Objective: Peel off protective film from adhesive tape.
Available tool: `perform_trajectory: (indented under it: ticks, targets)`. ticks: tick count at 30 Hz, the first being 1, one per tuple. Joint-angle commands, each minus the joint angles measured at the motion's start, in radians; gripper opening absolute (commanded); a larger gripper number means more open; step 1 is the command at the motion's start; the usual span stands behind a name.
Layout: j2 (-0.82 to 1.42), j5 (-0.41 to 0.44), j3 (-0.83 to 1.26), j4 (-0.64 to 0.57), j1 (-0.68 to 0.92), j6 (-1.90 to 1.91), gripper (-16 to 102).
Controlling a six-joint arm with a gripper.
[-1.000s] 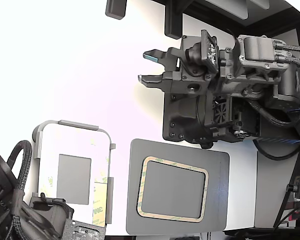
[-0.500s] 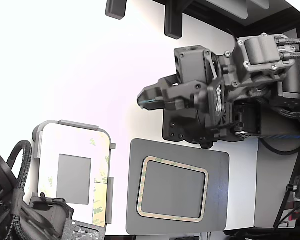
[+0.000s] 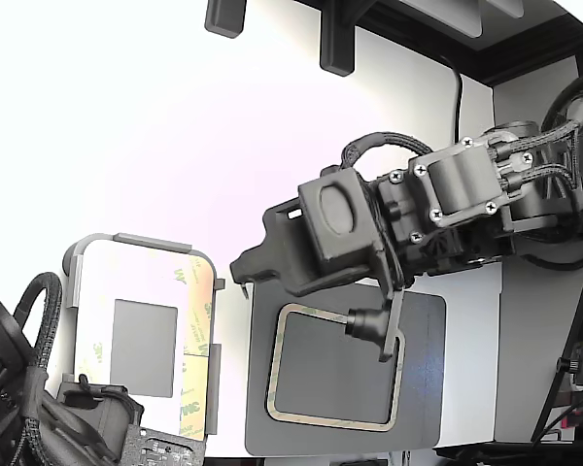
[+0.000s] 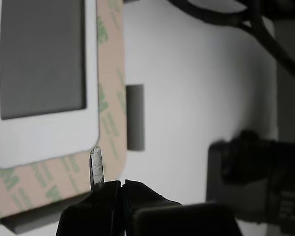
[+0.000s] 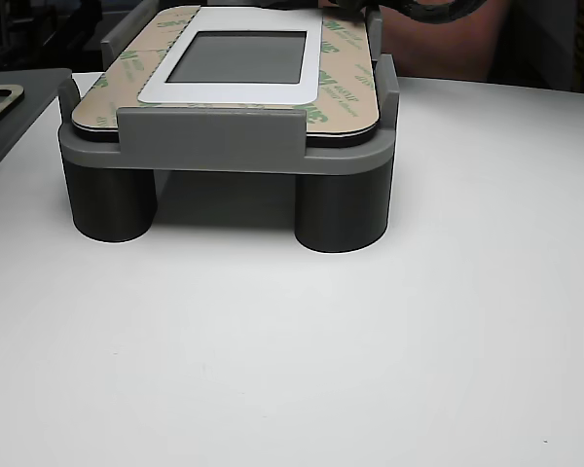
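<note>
The white light panel (image 3: 141,291) with a small grey rectangle (image 3: 144,347) lies on a grey fixture (image 3: 152,242) at the exterior view's left. The protective film (image 3: 200,335), a pale-yellow strip with green logos, runs along the panel's right edge. It also shows in the wrist view (image 4: 110,98) and the other view (image 5: 346,73). My gripper (image 3: 243,275) hovers just right of the panel's upper right corner, apart from it. In the wrist view my gripper (image 4: 119,186) has its jaws together and empty. A thin metal tip (image 4: 96,167) sticks out over the film's corner.
A dark grey plate (image 3: 423,388) with a thin tan rounded frame (image 3: 272,369) lies right of the fixture, partly under my arm. A second arm with black cables (image 3: 19,388) sits at the exterior view's lower left. Dark mounts (image 3: 336,44) stand at the back.
My gripper has swung down and to the exterior view's left, from above the dark plate to beside the panel's corner. Its jaws, open a second ago, are now together.
</note>
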Motion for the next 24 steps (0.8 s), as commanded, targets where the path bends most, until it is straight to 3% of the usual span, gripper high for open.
perform_trajectory:
  ticks: [1,24]
  targets:
    - [-0.086,-0.006,-0.064,-0.037,0.015,-0.109,-10]
    - [-0.46,0.074,-0.245,-0.13,0.221,-0.301,-10]
